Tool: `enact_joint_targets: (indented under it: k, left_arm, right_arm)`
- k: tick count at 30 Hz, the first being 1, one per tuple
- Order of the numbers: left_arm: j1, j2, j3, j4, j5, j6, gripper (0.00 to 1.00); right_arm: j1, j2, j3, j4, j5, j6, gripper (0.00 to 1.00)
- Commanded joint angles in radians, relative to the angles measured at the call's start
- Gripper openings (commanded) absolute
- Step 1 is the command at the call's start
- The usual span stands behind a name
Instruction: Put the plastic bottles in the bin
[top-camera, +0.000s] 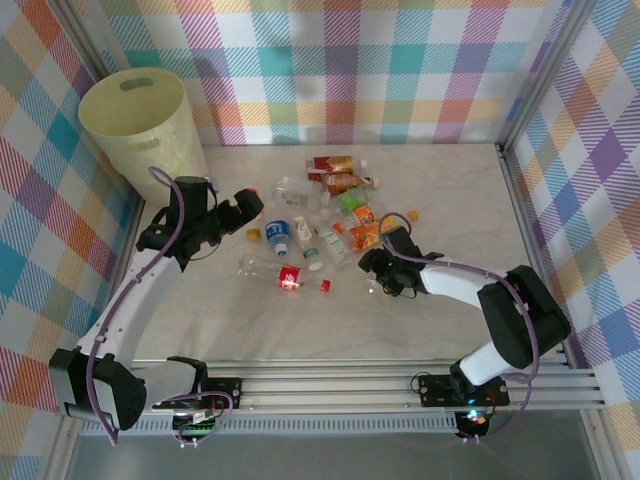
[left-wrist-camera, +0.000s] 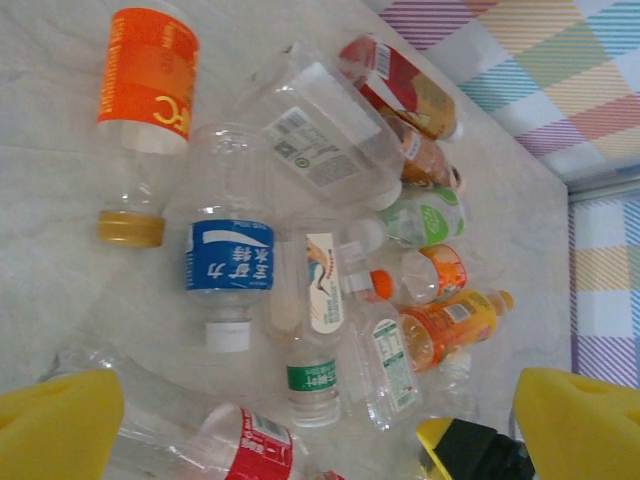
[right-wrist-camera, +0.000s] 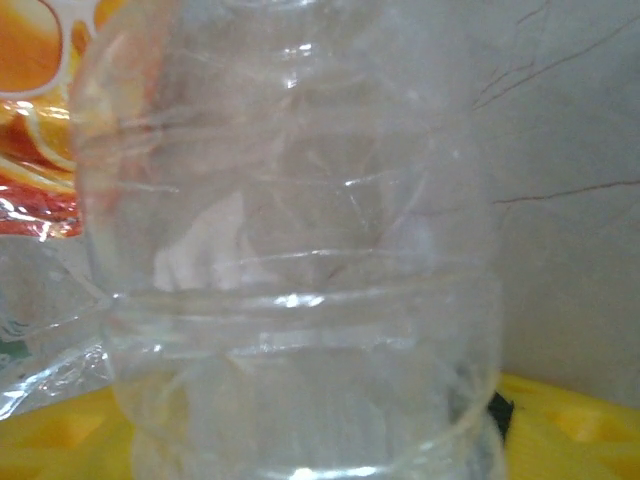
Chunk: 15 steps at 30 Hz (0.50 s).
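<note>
One clear bottle (right-wrist-camera: 290, 250) decides the coming move. It sits right at the right gripper (top-camera: 373, 268), its ribbed body between the yellow pads (right-wrist-camera: 60, 440), and its long axis seems to run out along the fingers rather than across them. Whether the jaws press its walls I cannot tell. It lies at the near right edge of the heap of plastic bottles (top-camera: 343, 183) in the middle of the table (top-camera: 220, 320). The bin (top-camera: 135, 115) stands upright in the far left corner, well apart from this gripper, with the heap between them; the left arm is nearer to it. The right arm lies low, elbow out to the right, forearm stretched left, wrist close to the table. The left gripper (top-camera: 250, 208) hovers spread wide and empty at the heap's left edge, with a red-labelled bottle (left-wrist-camera: 265, 445) just beneath it.
</note>
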Motion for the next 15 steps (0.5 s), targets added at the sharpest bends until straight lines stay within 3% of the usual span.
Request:
enact_joint_targets:
  k: [1, 15]
  left_arm:
    - [-0.031, -0.007, -0.017, 0.076, 0.052, -0.022, 1.00]
    - [-0.109, 0.050, -0.049, 0.295, 0.255, -0.014, 1.00]
  right_arm:
    - [0.007, -0.009, -0.018, 0.003, 0.021, -0.111, 0.67]
    - [0.023, -0.191, -0.058, 0.060, 0.015, -0.483, 0.49]
